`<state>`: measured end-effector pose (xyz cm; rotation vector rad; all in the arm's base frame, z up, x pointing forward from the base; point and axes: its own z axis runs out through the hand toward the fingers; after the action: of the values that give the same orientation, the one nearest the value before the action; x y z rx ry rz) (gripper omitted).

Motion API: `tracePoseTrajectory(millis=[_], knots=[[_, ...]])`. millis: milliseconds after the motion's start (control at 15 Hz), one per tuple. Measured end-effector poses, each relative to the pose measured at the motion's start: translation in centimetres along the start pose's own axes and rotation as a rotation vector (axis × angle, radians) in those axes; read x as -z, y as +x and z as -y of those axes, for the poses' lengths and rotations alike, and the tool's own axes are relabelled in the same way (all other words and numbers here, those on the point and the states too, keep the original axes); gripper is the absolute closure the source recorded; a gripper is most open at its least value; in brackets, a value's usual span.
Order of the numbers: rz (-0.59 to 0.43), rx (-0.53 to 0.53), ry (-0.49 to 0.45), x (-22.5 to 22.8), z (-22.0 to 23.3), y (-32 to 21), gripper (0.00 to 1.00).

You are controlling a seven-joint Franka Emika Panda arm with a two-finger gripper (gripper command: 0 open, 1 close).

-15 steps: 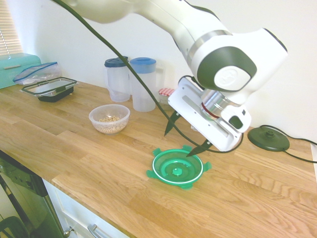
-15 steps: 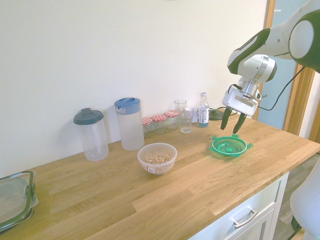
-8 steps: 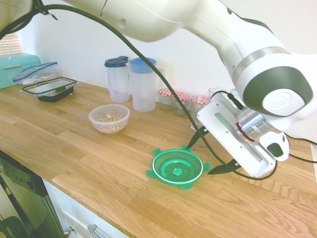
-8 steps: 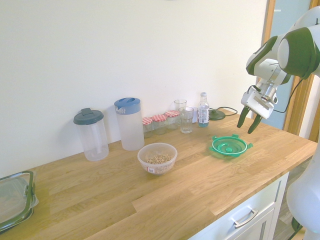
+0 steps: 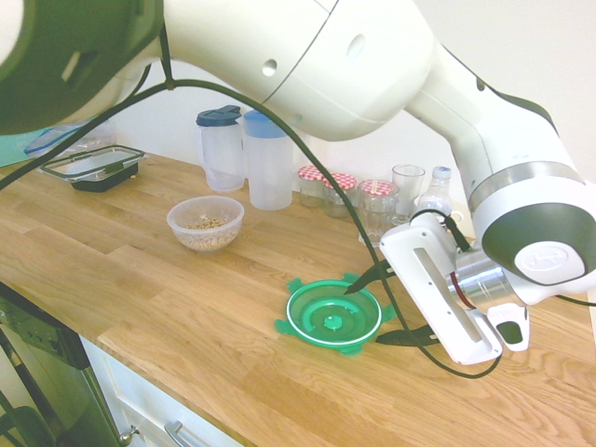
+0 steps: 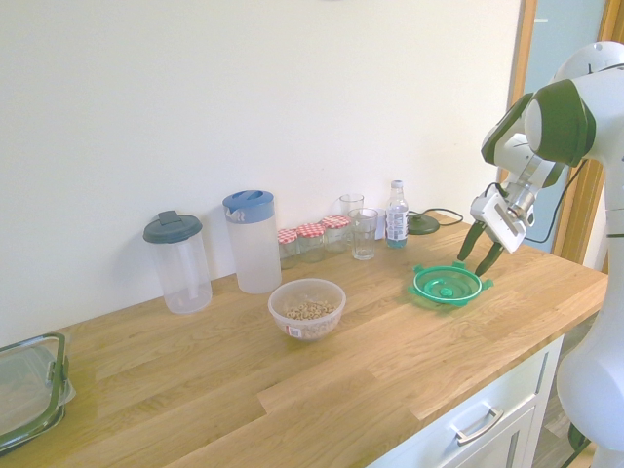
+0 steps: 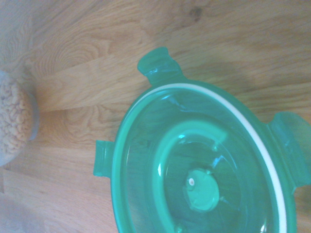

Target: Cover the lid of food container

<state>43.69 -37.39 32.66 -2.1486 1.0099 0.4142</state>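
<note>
We see the lid [image 5: 332, 317] lying flat on the bench [image 5: 140, 298] about midway from front to back, well apart from the food container [image 5: 206, 223], which sits further back. The gripper [image 5: 374, 304] hovers tilted just beside the lid's rim, jaws apart and empty.
</note>
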Motion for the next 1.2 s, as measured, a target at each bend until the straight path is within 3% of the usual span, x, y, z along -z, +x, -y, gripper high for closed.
tracePoseTrajectory(millis=[333, 400, 1200], knots=[[0.032, 0.016, -0.007, -2.1, 1.0, 0.7, 0.0], [0.032, 0.016, -0.001, -2.5, 1.2, 0.9, 1.0], [0.047, -0.036, 0.002, -5.2, 1.9, 1.4, 1.0]])
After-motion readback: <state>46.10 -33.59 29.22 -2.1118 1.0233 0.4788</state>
